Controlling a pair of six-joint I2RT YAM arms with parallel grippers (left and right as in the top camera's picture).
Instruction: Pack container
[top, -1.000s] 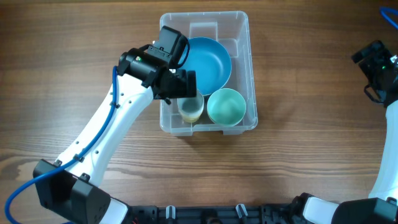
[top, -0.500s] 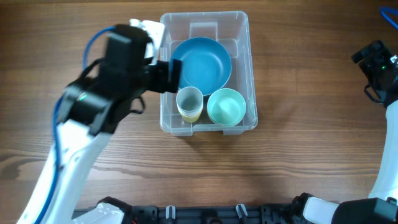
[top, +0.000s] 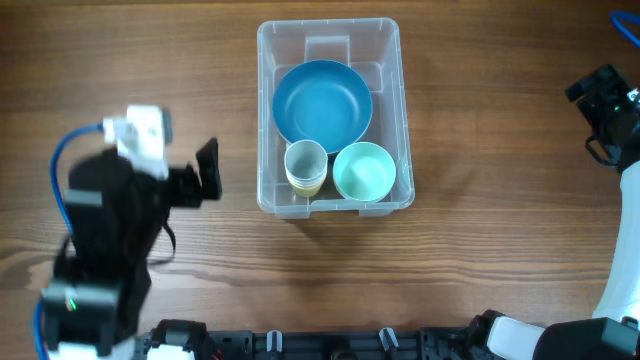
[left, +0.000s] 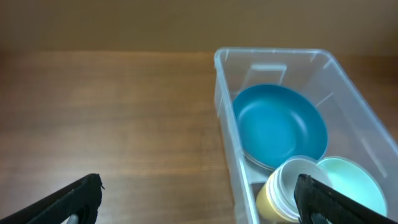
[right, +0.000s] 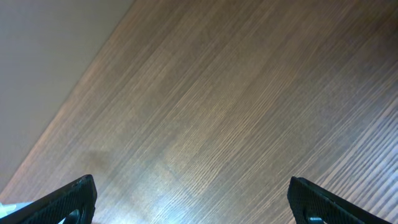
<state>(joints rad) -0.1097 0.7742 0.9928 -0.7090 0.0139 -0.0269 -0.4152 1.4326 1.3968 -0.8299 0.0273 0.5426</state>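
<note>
1. We see the container (top: 328, 42), a clear rectangular plastic tub with rounded corners, standing upright on the wooden worktop (top: 500, 250). In the overhead view it sits toward 12 o'clock from the worktop's middle, with its long sides running from 12 to 6.
2. Inside it, a blue bowl (top: 322, 103) fills the 12 o'clock half and lies mouth up.
3. A pale yellow cup (top: 306, 166) stands upright at the 7 o'clock corner, touching or just short of the blue bowl's rim.
4. A mint-green bowl (top: 364, 172) sits at the 5 o'clock corner, just beside the cup. We cannot tell whether the two touch.
5. The left end effector (left: 198, 186) is at 9 o'clock of the container, outside its wall and apart from it. Its fingers are spread wide and released, with nothing between them. In its wrist view the tub's far corners and all three items show past the right finger.
6. A blue cable (top: 60, 170) loops along the left arm at the 8 o'clock side of the worktop.
7. The right end effector (right: 191, 186) is far out at 3 o'clock of the container, well apart from it. Its fingers are also spread and released, and its wrist view shows only bare wood grain beneath them.
</note>
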